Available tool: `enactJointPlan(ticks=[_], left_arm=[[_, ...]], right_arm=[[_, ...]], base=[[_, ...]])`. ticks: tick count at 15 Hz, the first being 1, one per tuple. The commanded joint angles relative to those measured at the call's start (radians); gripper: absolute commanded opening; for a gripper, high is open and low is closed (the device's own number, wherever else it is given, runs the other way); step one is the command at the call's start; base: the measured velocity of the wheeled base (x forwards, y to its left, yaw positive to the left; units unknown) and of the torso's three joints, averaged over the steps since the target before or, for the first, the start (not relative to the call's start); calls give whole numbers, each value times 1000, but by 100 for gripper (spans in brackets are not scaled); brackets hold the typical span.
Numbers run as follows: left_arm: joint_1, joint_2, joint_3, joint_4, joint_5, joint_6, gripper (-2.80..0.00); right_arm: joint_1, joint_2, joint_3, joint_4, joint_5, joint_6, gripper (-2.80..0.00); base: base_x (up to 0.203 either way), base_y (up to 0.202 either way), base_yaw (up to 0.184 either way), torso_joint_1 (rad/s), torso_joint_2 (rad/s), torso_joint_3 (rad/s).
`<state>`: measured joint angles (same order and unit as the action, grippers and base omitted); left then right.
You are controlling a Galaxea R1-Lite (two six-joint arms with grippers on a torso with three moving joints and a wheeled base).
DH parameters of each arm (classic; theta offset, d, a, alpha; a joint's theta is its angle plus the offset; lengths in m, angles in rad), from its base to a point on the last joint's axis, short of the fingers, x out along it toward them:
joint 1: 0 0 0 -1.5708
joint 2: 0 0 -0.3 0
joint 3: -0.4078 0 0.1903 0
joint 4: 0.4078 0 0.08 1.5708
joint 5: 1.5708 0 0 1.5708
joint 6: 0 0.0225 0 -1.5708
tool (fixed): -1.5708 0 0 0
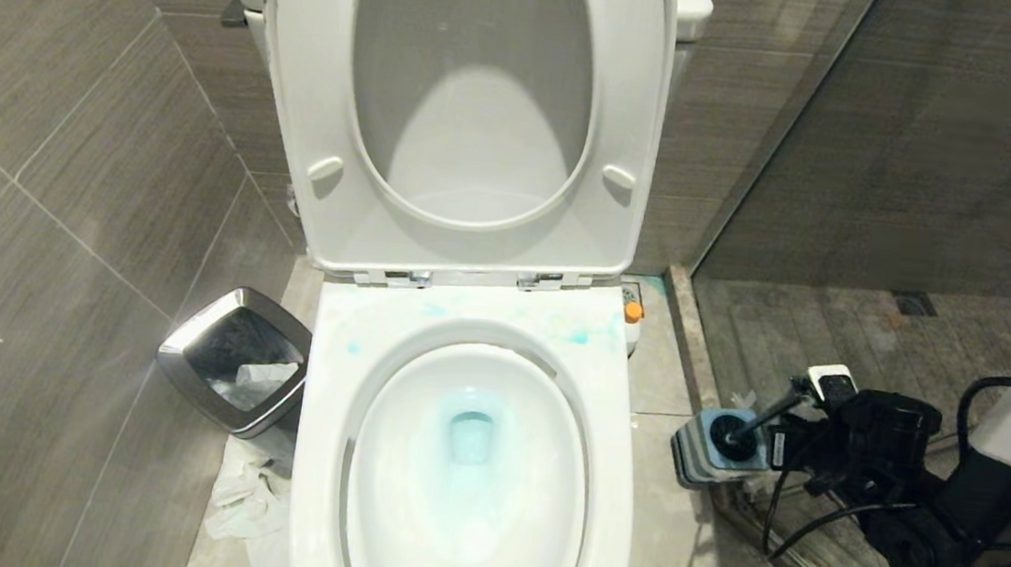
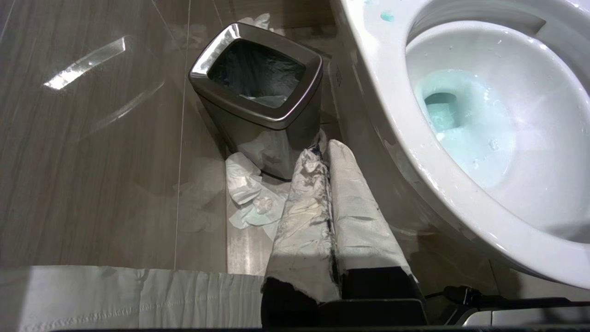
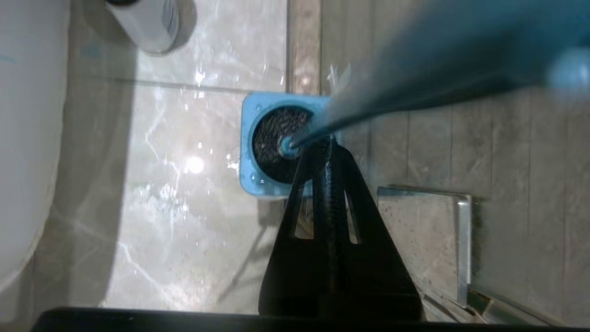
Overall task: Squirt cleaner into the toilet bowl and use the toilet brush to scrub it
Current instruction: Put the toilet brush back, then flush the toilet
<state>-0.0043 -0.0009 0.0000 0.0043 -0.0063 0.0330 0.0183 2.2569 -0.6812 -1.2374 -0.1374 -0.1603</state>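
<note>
The toilet bowl [image 1: 328, 453] stands open, and turquoise cleaner [image 1: 471, 435] pools at its drain, with pale smears on the back of the rim [image 1: 580, 336]. The toilet brush [image 1: 738, 437] sits in its square blue holder [image 1: 695, 449] on the floor to the right, its handle [image 3: 415, 69] leaning up toward the right arm. My right gripper [image 3: 325, 147] is shut just beside the black bristle head [image 3: 272, 143]; the handle passes over its tips, not between them. Low beside the bowl [image 2: 392, 115], my left gripper [image 2: 320, 150] is shut, its fingers wrapped in white paper.
A square steel bin [image 1: 239, 359] stands left of the toilet, with crumpled tissue [image 1: 244, 491] on the floor by it. The seat and lid [image 1: 467, 110] are raised. A glass partition [image 1: 902, 175] rises right behind the holder. A small orange-capped bottle [image 1: 632, 314] stands by the toilet's back right.
</note>
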Motion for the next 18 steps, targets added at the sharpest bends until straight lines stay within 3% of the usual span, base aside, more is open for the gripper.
enactJointPlan(ticks=[1,5,8,12,13,14,18], left_arm=[[1,1,0,0,-1,0,-280],[0,1,0,2,-1,-1,-280],[0,1,0,2,-2,-2,-280],[0,1,0,2,0,-5,-280],[0,1,0,2,2,-7,-280],[0,1,0,2,2,-13,-280],[0,1,0,0,5,-16,-280]], right_arm=[[1,21,51,-79,-2,-10,0],[9,-56,272,-125,32,-37,0],[20,-102,478,-258,55,-40,0],[29,-318,550,-289,74,-40,0],[30,-371,552,-291,80,-40,-181],[31,-413,553,-292,84,-44,-280],[33,-564,540,-293,87,-95,-280]], base=[[0,0,0,0,0,0],[0,0,0,0,0,0],[0,0,0,0,0,0],[0,0,0,0,0,0],[0,0,0,0,0,0],[0,0,0,0,0,0],[0,0,0,0,0,0]])
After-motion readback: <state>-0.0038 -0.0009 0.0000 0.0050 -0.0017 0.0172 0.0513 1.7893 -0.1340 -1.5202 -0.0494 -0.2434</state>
